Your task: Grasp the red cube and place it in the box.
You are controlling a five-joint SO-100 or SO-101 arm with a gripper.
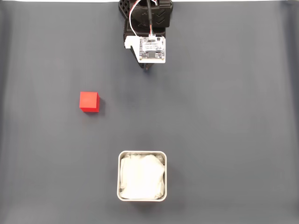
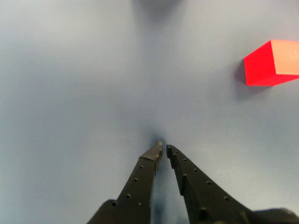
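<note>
One red cube [image 1: 89, 101] sits alone on the dark table [image 1: 224, 107], left of centre in the fixed view, upper right in the wrist view. Plain flat faces, sharp edges; likely rigid and light, perhaps a bit slick. Best hold, I judge: two opposite side faces, squared to the fingers, low on the block. Box [image 1: 141, 153] with white crinkled lining stands well apart, toward the near edge. End effector [image 2: 163, 149] hangs over bare table, tips nearly touching, effectively closed, holding nothing; must open before approach
</note>
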